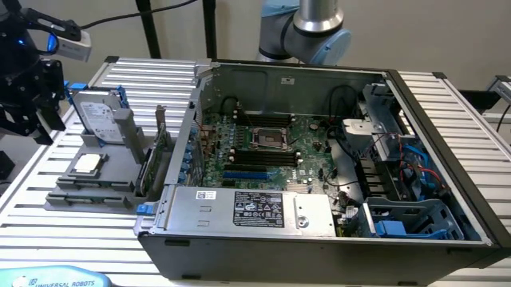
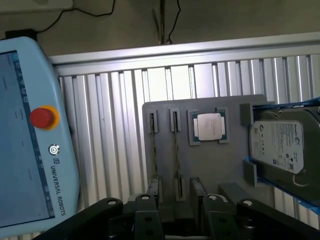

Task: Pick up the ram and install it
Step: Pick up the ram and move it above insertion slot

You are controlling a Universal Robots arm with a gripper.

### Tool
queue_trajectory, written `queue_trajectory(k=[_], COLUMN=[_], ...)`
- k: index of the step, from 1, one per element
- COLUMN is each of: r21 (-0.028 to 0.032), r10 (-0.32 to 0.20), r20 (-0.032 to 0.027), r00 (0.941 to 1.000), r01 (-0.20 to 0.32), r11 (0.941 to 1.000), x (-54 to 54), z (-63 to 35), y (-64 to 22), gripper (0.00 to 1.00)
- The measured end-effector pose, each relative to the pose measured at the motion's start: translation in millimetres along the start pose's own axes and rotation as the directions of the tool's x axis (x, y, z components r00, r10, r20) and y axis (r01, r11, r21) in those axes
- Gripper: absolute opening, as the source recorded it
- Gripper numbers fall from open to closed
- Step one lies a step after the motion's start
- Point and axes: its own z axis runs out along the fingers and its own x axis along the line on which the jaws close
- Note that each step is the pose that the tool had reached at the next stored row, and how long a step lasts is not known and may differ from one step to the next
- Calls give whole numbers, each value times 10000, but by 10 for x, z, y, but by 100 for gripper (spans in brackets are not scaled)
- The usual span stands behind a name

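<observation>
Two ram sticks (image 2: 154,150) sit edge-up in grey holder (image 2: 220,170); gripper (image 1: 30,122) at exterior view's upper left, part open. Centre squarely over one stick, descend straight

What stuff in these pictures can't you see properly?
1. The ram: in the wrist view it stands edge-on in the gray holder, so its chips cannot be seen.
2. The hard drive: in the wrist view, cut off by the picture's edge.
3. The pendant screen: in the wrist view, cut off by the edge, and its writing is too faint to read.
4. The power supply label: in the exterior view, the print is too small to read.
</observation>
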Motion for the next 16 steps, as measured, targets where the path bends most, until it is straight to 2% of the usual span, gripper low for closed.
queue_trajectory(k=[16], r21=[0], r10=[0], r20=[0], r00=[10000], r01=[0], r11=[10000], x=[25], z=[291], y=[-33], gripper=[38])
